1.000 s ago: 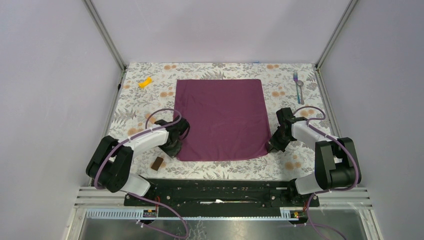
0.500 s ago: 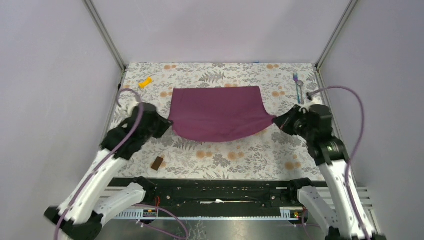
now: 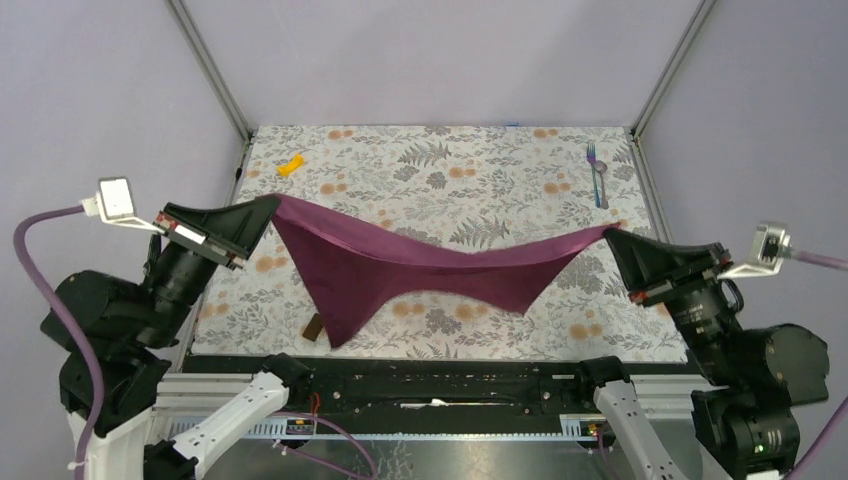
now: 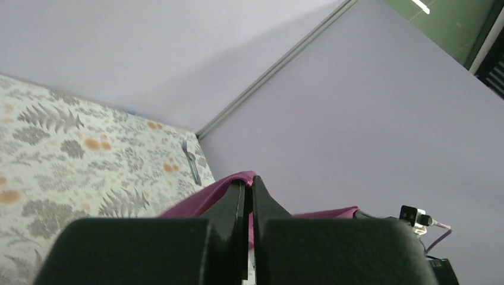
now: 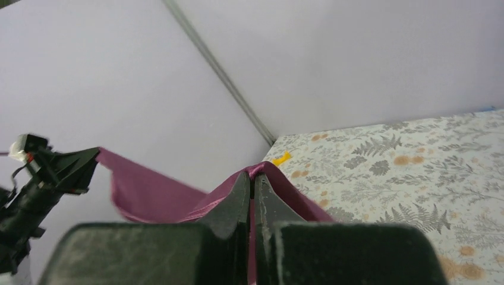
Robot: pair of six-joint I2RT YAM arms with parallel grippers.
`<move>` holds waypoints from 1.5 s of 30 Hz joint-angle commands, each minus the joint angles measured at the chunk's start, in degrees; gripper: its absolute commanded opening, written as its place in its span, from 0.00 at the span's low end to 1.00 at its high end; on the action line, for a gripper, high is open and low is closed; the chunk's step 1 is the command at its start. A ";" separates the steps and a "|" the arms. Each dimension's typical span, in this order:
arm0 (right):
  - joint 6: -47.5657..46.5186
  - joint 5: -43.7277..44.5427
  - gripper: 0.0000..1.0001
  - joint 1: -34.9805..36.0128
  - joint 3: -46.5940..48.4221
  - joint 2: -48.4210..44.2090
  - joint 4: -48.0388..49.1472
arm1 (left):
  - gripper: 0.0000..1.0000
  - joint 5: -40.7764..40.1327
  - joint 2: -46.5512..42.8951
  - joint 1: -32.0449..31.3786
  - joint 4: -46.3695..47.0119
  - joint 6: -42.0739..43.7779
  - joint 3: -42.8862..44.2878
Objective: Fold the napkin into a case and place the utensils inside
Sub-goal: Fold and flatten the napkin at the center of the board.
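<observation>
Aloft, the napkin (image 3: pixel 420 268) sags between left tool (image 3: pixel 270 201) and right tool (image 3: pixel 611 233), corners pinched.

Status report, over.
Left tool shut on napkin corner, right tool likewise. Napkin hangs slack between them. Brown block by its low tip. Utensils far right.

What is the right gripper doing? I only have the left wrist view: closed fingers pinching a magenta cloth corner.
Observer: The right gripper is shut on another corner of the napkin.
Operator: Is the cloth lifted?
Observer: Yes, it sags in the air between the left gripper and the right one; its lowest tip hangs beside a brown block.
Operator: Other clutter?
Observer: A small yellow piece lies at the far left of the table.
</observation>
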 commanded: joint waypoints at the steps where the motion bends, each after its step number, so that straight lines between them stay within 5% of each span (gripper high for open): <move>1: 2.03 11.73 0.00 0.21 0.59 9.34 -0.51 | 0.00 -4.20 8.80 0.32 3.16 6.56 1.94; 8: 0.03 18.79 0.00 0.21 0.01 33.85 5.84 | 0.00 -21.70 28.56 1.78 6.94 15.04 1.93; 13: -3.60 20.84 0.00 0.03 -0.33 50.37 15.61 | 0.00 -8.52 41.94 14.73 17.27 13.66 -1.01; 20: -8.00 18.00 0.00 -1.06 4.25 71.77 25.48 | 0.00 7.89 61.36 22.18 33.81 11.87 -4.92; 26: -10.37 8.65 0.00 -1.24 18.12 88.40 19.20 | 0.00 18.99 73.91 25.96 35.80 10.12 -0.40; 36: -12.56 6.54 0.00 -1.74 14.10 84.97 13.10 | 0.00 21.35 68.13 28.08 31.65 8.22 -13.49; 45: -8.70 -1.17 0.00 -1.51 -7.53 70.95 11.32 | 0.00 17.89 64.89 29.73 12.28 16.48 -17.55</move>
